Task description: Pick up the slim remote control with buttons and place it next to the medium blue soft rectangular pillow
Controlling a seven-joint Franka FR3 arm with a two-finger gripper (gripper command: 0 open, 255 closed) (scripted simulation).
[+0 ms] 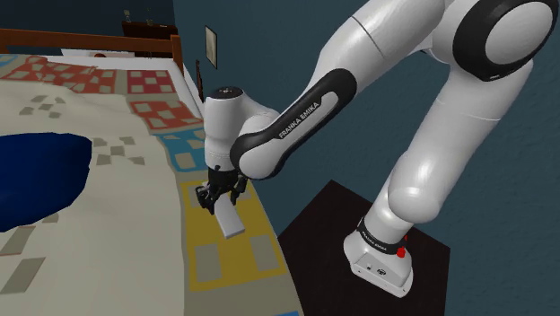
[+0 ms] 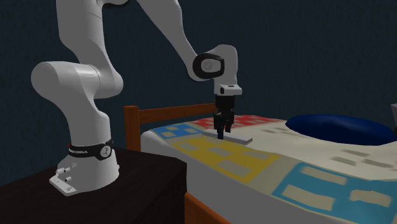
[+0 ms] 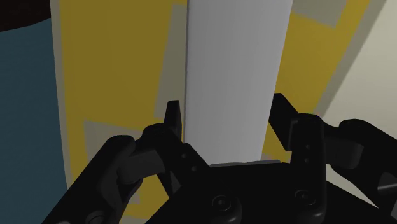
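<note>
The remote is drawn as a plain pale grey slab, lying flat on a yellow patch of the quilt near the bed's edge. My black gripper comes straight down onto its end nearest the arm. In the wrist view the remote runs away from the hand between the two fingers, which stand open along its long sides; the gripper is not yet shut on it. From the second exterior view the gripper stands upright over the remote. The dark blue pillow lies further in on the bed.
A patchwork quilt covers the bed, which has a brown wooden frame. The arm's dark stand sits close against the bed's side. A small framed picture hangs on the dark blue wall.
</note>
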